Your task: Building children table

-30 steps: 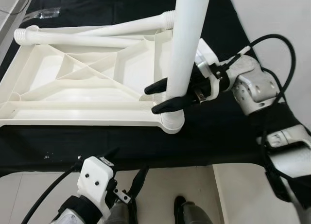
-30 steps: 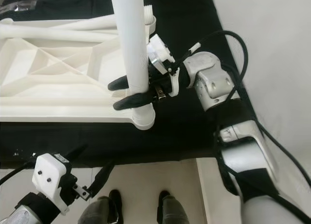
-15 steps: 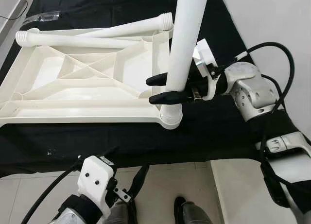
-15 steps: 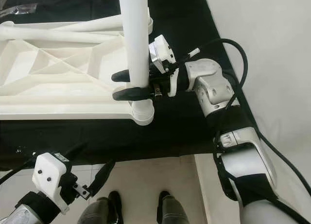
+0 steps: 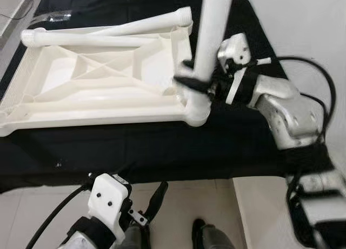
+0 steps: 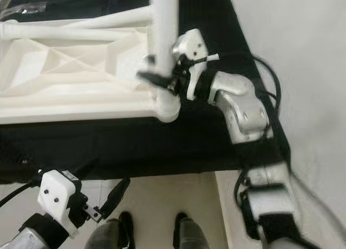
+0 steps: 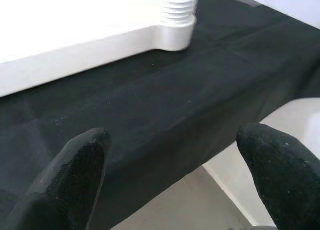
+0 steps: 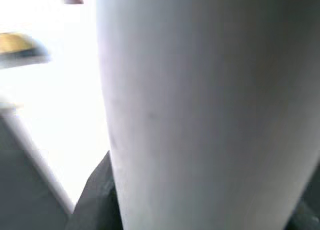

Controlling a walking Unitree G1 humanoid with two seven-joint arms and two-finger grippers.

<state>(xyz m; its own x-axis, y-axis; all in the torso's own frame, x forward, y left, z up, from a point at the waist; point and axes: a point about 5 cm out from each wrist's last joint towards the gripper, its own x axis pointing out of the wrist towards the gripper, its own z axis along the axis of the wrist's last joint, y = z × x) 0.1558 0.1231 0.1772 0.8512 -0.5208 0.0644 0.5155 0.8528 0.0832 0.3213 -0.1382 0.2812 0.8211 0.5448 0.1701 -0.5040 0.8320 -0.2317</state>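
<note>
A white plastic table top panel point(image 5: 102, 76) is laid upside down, ribbed underside up, on a black cloth point(image 5: 162, 146) that covers the tabletop; the panel occupies the left and middle of the cloth, and its near right corner socket point(image 5: 195, 113) lies toward the near edge of the tabletop. An upright white leg point(image 5: 212, 38) is seated in that corner socket and rises out of the top of the head views; two further loose legs point(image 5: 108, 34) are laid across the far side of the panel, their threaded ends at the far left and far right corners.

The right hand point(image 5: 195, 82) is positioned at the upright leg just above the socket, reaching in from the right edge of the tabletop; its black fingers are clamped around the leg, one in front and one behind; in the right wrist view the leg point(image 8: 210, 110) is seen pressed close between the fingers.

The left hand point(image 7: 175, 165) is held low, off the near edge of the tabletop above the pale floor point(image 5: 184, 206); its fingers point(image 7: 75, 170) are spread apart with nothing between them; the corner socket point(image 7: 176, 20) is seen beyond them across the cloth.
</note>
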